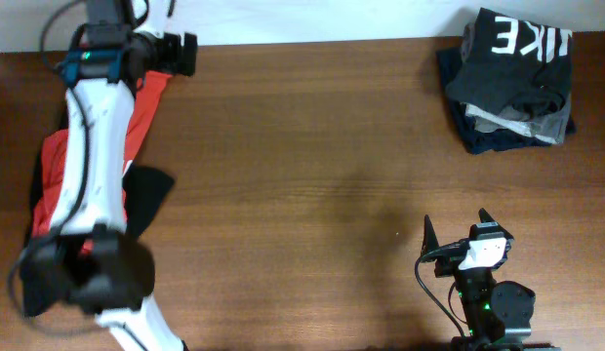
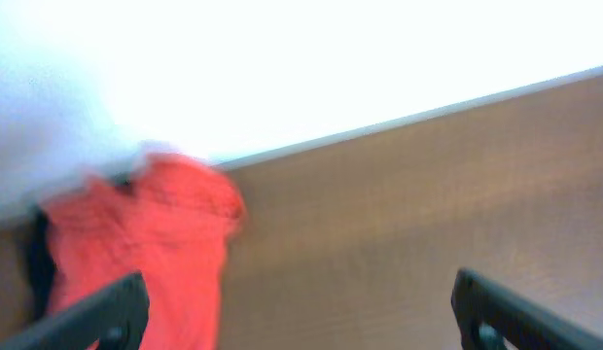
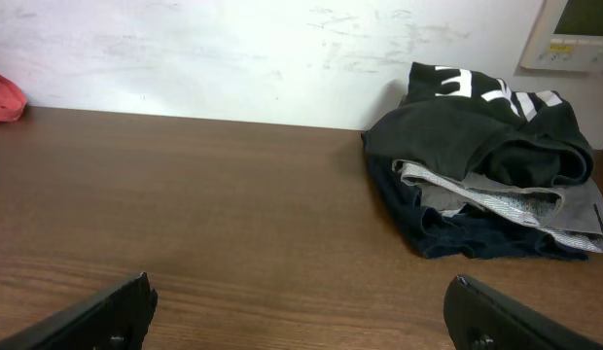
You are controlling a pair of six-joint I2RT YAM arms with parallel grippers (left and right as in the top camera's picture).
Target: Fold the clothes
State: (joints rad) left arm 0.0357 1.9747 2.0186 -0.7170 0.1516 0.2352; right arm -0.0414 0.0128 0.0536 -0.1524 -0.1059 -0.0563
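Jaws, both arms: spread wide and empty. The left gripper (image 2: 300,292) hangs over the far left end of the table (image 1: 312,146); its wrist view is blurred. The right gripper (image 3: 301,292) hovers above the table at the near right, facing the far wall. Item 1: red T-shirt (image 1: 51,166), rumpled and unfolded along the left edge of the table, partly beneath the left arm, with a dark garment (image 1: 148,190) touching its near side. Item 2: black T-shirt (image 3: 477,136) with white block letters, bunched on top of a loose pile (image 1: 512,93) of grey and navy pieces at the far right corner, well apart from either gripper. Condition: nothing is laid flat, so I judge folding not yet begun. Hazards: a pinch into the rumpled red cloth may catch one layer only, or take the dark garment along with it. Cloth under the arm may drag as it lifts. A pull on the black shirt may tip the pile, since it lies loosely stacked near the table's edge.
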